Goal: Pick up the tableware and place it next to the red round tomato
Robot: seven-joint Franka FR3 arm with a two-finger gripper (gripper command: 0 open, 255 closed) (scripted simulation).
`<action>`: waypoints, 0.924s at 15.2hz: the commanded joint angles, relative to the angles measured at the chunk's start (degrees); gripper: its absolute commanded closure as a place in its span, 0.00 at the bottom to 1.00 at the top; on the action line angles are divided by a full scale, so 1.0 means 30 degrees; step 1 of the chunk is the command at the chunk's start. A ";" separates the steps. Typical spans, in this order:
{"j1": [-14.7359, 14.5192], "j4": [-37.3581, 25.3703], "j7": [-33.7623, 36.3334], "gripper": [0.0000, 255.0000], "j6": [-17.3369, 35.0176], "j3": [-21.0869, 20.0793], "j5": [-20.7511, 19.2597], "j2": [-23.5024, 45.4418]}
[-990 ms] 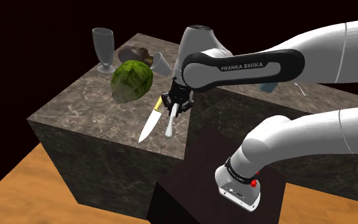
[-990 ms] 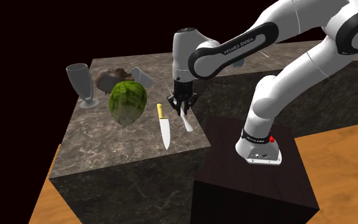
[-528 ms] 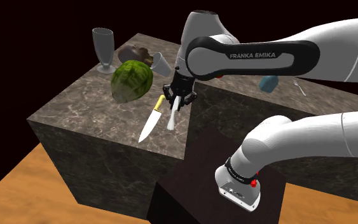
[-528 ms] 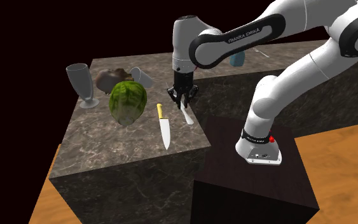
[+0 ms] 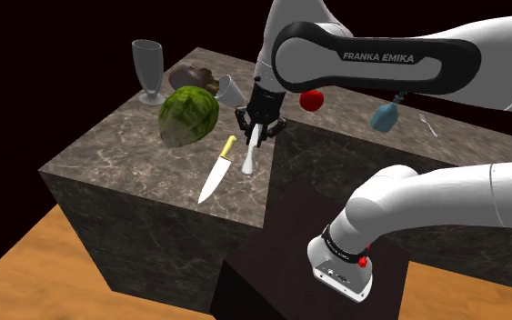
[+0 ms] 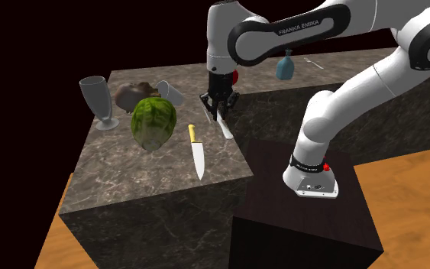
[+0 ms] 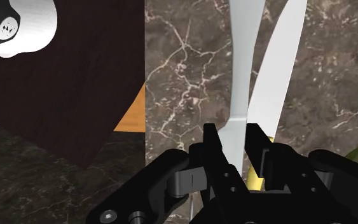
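1. Table knife hangs from my gripper, pinched by its blade between both fingers, free end down, so it can travel clear of the counter.
2. Knife lies below, just beside the table knife. The tomato sits beyond my gripper, so I judge a short carry remains.
3. Wrist view shows my fingers clasping the blade and how close the other knife runs. Shoulder view gives me the tomato's place.
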State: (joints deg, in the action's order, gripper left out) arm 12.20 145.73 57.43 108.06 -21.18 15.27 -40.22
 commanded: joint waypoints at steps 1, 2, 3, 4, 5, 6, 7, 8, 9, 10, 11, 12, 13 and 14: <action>0.0023 -0.0433 0.0039 1.00 -0.0518 0.0096 -0.0080 -0.0079; 0.0041 -0.0669 0.0052 1.00 -0.0780 0.0150 -0.0127 -0.0105; 0.0059 -0.0909 0.0065 1.00 -0.1040 0.0203 -0.0173 -0.0125; 0.0078 -0.1152 0.0077 1.00 -0.1298 0.0254 -0.0218 -0.0141; 0.0093 -0.1361 0.0089 1.00 -0.1517 0.0298 -0.0257 -0.0150; 0.0251 -0.1162 -0.0390 1.00 -0.1565 0.0730 -0.0483 -0.0327; 0.0418 -0.0984 -0.0867 1.00 -0.1606 0.1163 -0.0723 -0.0479; 0.0596 -0.0828 -0.1343 1.00 -0.1640 0.1594 -0.0974 -0.0606; 0.0785 -0.0694 -0.1819 1.00 -0.1666 0.2022 -0.1234 -0.0708; 0.0983 -0.0582 -0.2294 1.00 -0.1684 0.2449 -0.1501 -0.0784; 0.1186 -0.0492 -0.2768 1.00 -0.1694 0.2877 -0.1777 -0.0833; 0.1396 -0.0425 -0.3240 1.00 -0.1696 0.3301 -0.2057 -0.0856; 0.1617 -0.0380 -0.3715 1.00 -0.1690 0.3720 -0.2338 -0.0852; 0.1839 -0.0358 -0.4187 1.00 -0.1675 0.4138 -0.2623 -0.0822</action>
State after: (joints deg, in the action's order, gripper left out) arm 17.13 144.12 46.35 102.87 -9.99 8.21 -42.43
